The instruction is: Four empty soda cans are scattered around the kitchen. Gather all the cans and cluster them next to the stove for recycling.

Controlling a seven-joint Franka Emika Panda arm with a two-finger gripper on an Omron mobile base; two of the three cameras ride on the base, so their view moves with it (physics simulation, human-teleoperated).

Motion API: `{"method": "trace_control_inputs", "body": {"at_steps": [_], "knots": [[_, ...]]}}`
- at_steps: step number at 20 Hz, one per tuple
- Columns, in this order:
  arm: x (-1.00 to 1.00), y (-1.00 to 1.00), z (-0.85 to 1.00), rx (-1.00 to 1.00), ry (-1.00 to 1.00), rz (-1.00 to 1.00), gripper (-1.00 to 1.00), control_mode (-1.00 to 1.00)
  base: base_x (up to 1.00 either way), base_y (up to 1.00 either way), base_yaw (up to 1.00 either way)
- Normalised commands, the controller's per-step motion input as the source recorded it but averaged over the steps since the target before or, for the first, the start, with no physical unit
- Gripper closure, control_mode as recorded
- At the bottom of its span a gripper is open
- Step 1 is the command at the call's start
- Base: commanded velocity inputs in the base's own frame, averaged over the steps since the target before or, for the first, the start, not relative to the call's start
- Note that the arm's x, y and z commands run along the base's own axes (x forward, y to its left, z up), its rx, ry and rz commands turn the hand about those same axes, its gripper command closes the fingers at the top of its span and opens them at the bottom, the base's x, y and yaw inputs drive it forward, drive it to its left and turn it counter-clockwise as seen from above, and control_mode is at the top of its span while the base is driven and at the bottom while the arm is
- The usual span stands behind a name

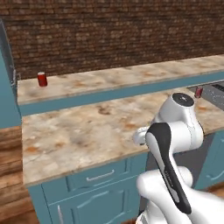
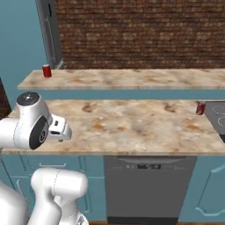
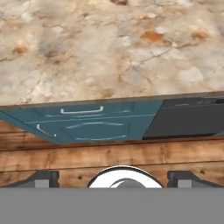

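Note:
One red soda can stands upright at the left end of the raised back counter, near the brick wall. A second soda can stands on the lower counter right beside the left edge of the black stove. My gripper hangs over the lower counter's front edge, far from both cans. It is open, its dark fingertips stand wide apart, and nothing is between them. In the hand view the beige countertop lies ahead.
The beige lower counter runs in front of the raised ledge. Below are teal cabinet drawers, a dark dishwasher front and a wooden floor. A tall grey appliance stands at the back left.

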Motion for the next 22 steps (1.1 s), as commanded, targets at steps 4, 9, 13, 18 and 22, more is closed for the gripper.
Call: {"method": "trace_control_inputs", "body": {"at_steps": [4, 9, 13, 18, 22], "knots": [[0.0, 0.0, 0.0, 0.0, 0.0, 0.0, -1.0, 1.0, 0.25, 1.0, -0.42], [0.0, 0.0, 0.0, 0.0, 0.0, 0.0, -1.0, 1.0, 0.28, 1.0, -0.43], [0.0, 0.0, 0.0, 0.0, 0.0, 0.0, -1.0, 1.0, 0.09, 1.0, -0.4], [0.0, 0.0, 0.0, 0.0, 0.0, 0.0, -1.0, 1.0, 0.1, 1.0, -0.45], [0.0, 0.0, 0.0, 0.0, 0.0, 0.0, -1.0, 1.0, -0.31, 0.92, -0.49]]}}
